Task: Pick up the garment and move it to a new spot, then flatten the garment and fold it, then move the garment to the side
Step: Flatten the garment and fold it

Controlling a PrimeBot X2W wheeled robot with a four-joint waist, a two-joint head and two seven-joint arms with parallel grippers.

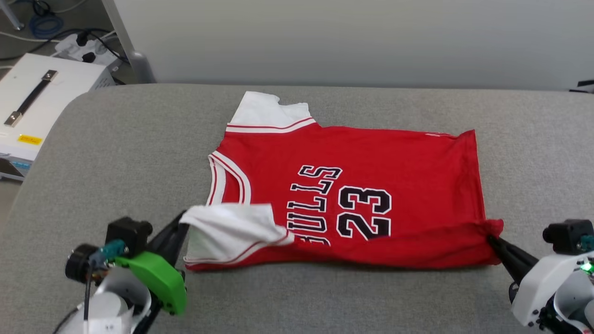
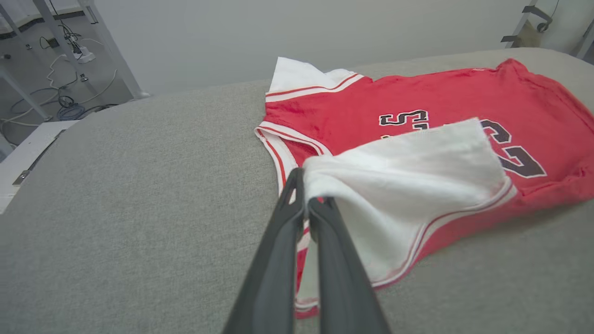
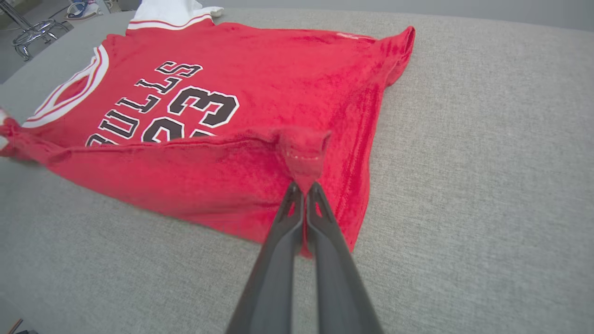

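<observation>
Matt cloth garment (image 1: pixel 371 157), coarse woven table (image 1: pixel 116 153).

left gripper (image 1: pixel 182 228): lower left, pinched closed on the garment (image 1: pixel 371 162) | right gripper (image 1: pixel 493 241): lower right, pinched closed on its corner

1 garment (image 1: pixel 394 157), 2 claws (L claw (image 1: pixel 184 222), R claw (image 1: pixel 491 239)), 1 box (image 1: pixel 69 74)

Half of letter B (image 1: pixel 317 240) behind a fold of the garment (image 1: pixel 399 157)
</observation>
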